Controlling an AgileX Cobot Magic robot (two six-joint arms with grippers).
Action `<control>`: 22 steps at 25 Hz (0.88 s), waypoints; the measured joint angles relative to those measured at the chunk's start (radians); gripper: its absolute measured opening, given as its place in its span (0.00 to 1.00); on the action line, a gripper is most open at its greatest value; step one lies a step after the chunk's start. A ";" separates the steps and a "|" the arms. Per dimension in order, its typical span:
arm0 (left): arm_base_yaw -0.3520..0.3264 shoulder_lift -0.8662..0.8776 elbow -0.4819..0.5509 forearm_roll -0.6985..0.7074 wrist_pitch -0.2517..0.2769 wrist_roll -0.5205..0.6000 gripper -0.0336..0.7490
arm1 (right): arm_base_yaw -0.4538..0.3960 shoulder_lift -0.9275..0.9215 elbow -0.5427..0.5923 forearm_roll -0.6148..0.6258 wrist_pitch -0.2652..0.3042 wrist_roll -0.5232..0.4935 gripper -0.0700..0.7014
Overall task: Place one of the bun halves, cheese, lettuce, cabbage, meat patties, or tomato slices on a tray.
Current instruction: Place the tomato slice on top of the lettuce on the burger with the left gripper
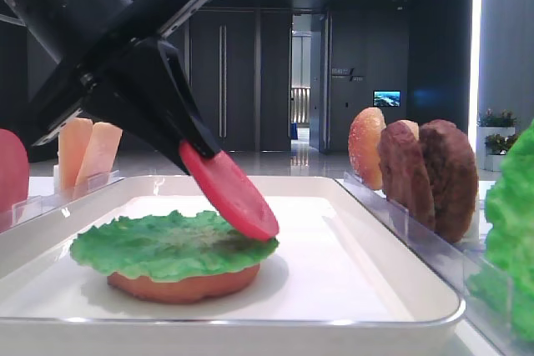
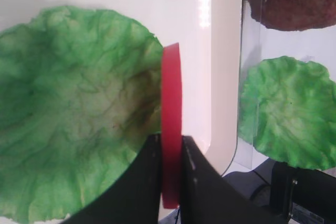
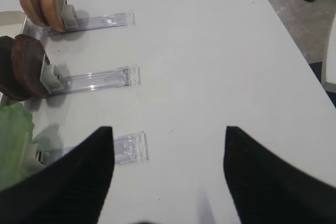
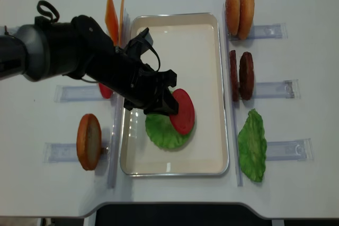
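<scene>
Between the two black fingers of the left gripper (image 2: 171, 153) a red tomato slice (image 4: 183, 110) is clamped by its edge, tilted, its lower rim touching the green lettuce leaf (image 4: 165, 131) just below the fingertips. That leaf lies on an orange-tan bun half (image 1: 183, 283) inside the white tray (image 4: 207, 158). Beyond the tomato's far side, past the tray rim, two meat patties (image 4: 241, 75), two bun halves (image 4: 239, 6) and a second lettuce leaf (image 4: 252, 144) stand in clear racks (image 4: 286, 150). The right gripper (image 3: 168, 174) hangs over the bare white table (image 3: 220, 51) beside those racks, its fingers spread apart with nothing between them.
</scene>
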 joint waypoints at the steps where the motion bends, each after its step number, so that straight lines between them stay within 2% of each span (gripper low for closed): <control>1: 0.000 0.000 0.000 0.000 0.002 0.000 0.11 | 0.000 0.000 0.000 0.000 0.000 0.000 0.65; 22: 0.032 0.001 -0.014 0.026 0.071 0.001 0.11 | 0.000 0.000 0.000 0.000 0.000 0.000 0.65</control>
